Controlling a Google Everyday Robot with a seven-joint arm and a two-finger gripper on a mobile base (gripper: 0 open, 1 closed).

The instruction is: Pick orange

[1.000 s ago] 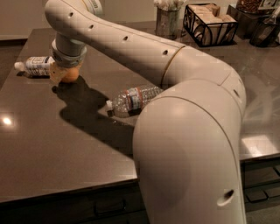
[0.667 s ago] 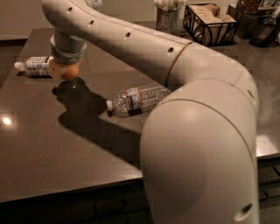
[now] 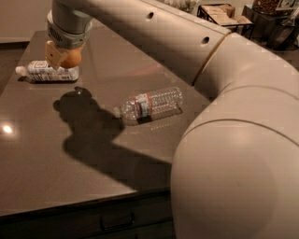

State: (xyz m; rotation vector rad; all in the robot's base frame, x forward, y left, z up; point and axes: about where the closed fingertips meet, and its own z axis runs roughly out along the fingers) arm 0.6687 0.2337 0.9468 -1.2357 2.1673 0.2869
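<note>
The orange [image 3: 72, 58] is a small round orange fruit at the upper left. My gripper [image 3: 64, 59] is shut on it, with a pale yellow pad [image 3: 53, 54] against its left side. The gripper holds the orange above the dark table [image 3: 56, 158], and their shadow falls on the tabletop below. My pale arm [image 3: 187, 42] reaches in from the right and hides the back of the table.
A white-labelled bottle [image 3: 46, 72] lies just below and behind the gripper at the left edge. A clear water bottle [image 3: 149, 105] lies on its side mid-table. A boxed basket [image 3: 226, 14] and dark items [image 3: 280, 28] stand at the back right.
The gripper has risen from the tabletop with the orange in it. Its shadow now lies apart from it on the table.
</note>
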